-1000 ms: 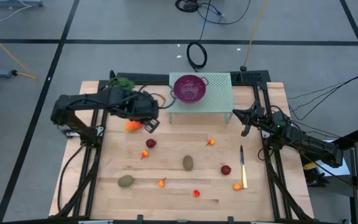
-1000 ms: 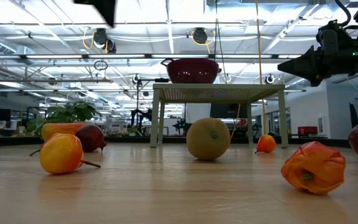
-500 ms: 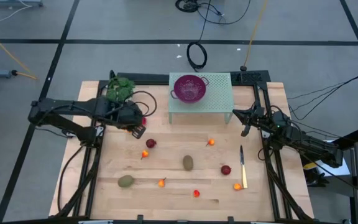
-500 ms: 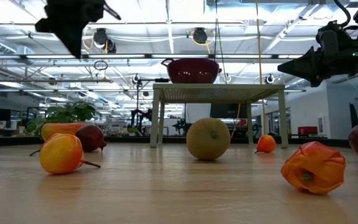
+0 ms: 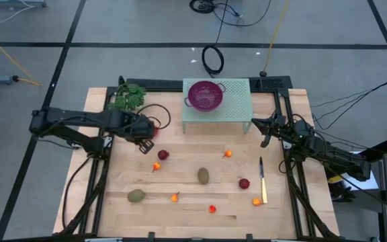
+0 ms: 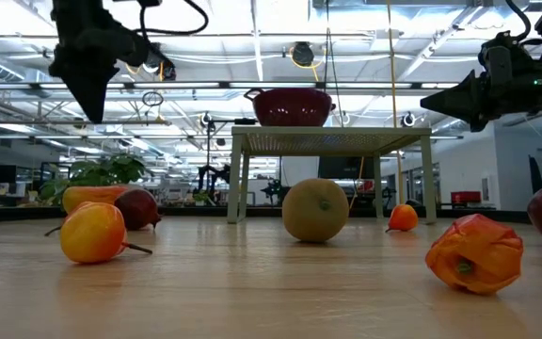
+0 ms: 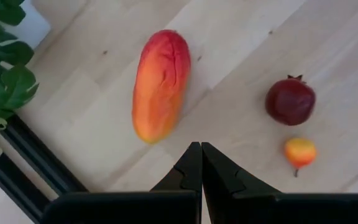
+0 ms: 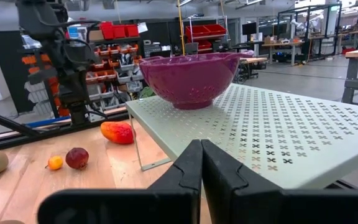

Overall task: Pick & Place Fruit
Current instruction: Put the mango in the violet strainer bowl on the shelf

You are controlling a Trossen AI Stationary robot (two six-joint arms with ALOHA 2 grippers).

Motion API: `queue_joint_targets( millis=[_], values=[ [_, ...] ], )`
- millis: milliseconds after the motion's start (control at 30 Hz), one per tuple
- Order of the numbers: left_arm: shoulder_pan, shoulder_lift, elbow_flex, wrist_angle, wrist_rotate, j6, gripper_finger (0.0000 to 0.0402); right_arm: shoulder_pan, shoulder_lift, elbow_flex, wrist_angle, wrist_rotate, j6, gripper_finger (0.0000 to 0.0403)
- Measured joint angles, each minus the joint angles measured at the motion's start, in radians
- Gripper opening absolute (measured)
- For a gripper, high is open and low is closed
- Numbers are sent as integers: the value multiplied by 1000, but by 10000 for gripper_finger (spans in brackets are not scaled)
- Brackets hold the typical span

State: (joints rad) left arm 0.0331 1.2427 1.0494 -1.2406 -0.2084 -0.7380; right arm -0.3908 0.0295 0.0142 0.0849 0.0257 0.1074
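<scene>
Left hand [image 7: 201, 163], fingers closed and empty, above the long orange-red oval fruit [image 7: 160, 84]; right hand [image 8: 201, 163] closed, empty.

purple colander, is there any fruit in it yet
No, the purple colander on the green stand shows only its bare inside from above.

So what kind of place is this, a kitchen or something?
More likely a robotics lab or workshop: two dark robot arms flank a wooden table, cables cross the concrete floor, and red parts bins fill shelves behind.
</scene>
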Motion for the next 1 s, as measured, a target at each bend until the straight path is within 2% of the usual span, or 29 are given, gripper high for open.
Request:
queue_joint_targets(
  millis=[367,600,833,1000],
  values=[
    [141,-17,-99,123,98,206,2,0,0,0,0,0,0,0],
    [203,-103,-130,143,122,273,6,0,0,0,-3,0,0,0],
    [215,-198,-173,147,133,283,8,0,0,0,-11,0,0,0],
    [215,-206,-191,146,156,261,10,0,0,0,-11,0,0,0]
  ],
)
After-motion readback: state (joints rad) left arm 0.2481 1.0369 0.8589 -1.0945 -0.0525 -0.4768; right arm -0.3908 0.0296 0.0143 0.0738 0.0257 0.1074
